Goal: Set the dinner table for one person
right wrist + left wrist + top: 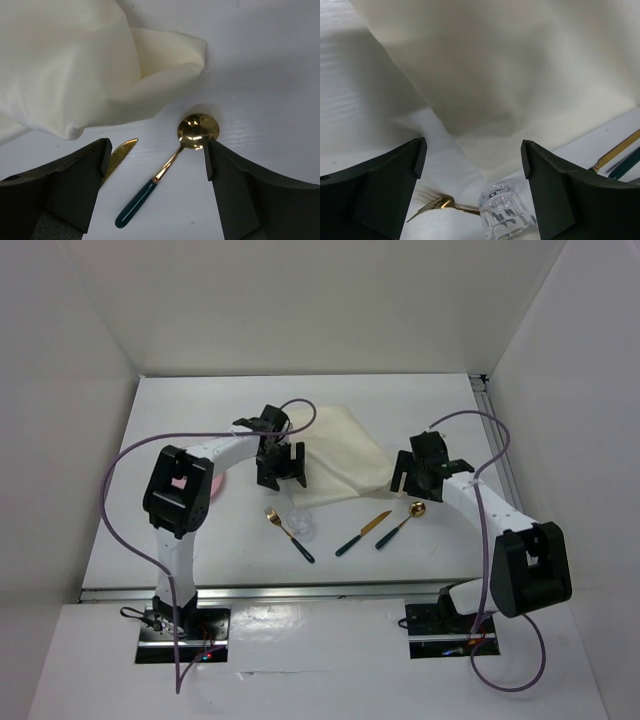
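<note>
Both grippers hang with jaws spread and nothing between them above the dinner table (pixel 190 420). The rumpled cream cloth (pixel 335 455) lies upper centre in the top view, between the two. The left gripper (pixel 281 472) is over its lower left edge, and the right gripper (pixel 403 478) is just off its folded lower right corner. Flattening it likely needs each arm pulling its nearer side outward. Fork (pixel 288 533), glass (pixel 305 523), knife (pixel 362 533) and spoon (pixel 400 524) lie below the cloth.
</note>
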